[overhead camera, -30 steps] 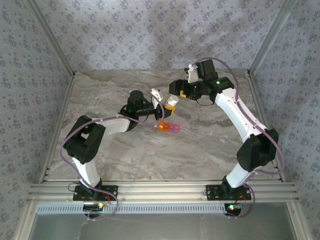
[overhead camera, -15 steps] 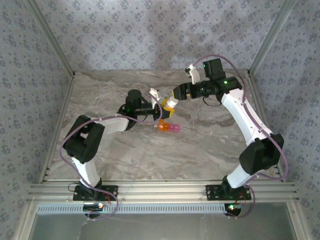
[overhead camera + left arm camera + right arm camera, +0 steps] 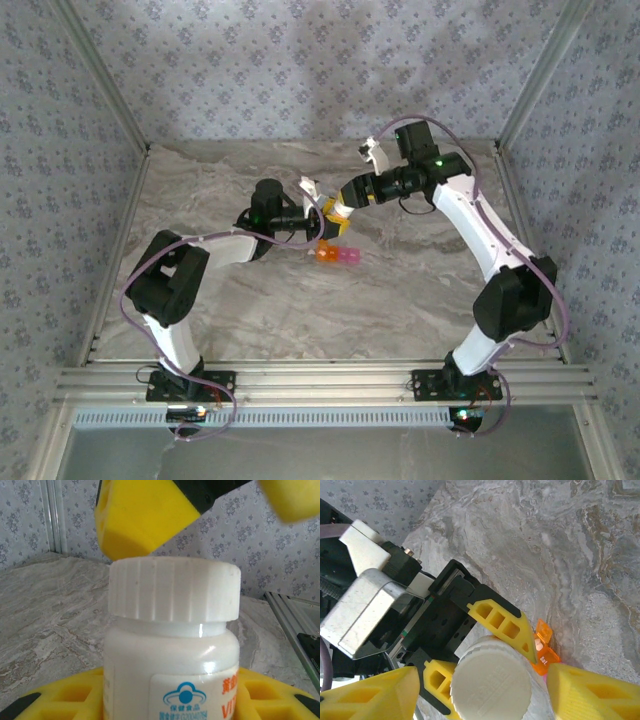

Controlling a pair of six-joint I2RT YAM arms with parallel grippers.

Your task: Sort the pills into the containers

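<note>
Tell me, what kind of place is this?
Probably a robot test booth, not a home: two robot arms bolted to a metal rail at a marble-look table, boxed in by flowery wall panels, with a white bottle to practise on.

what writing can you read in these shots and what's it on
"VIT": orange letters on the white bottle's label, cut off at the frame edge.
"保健食品": small blue print under the label's blue logo, barely legible.
"黄金": orange characters above "VIT", running out of sight round the bottle.
White print on the orange compartment, right wrist view: "Sat".
</note>
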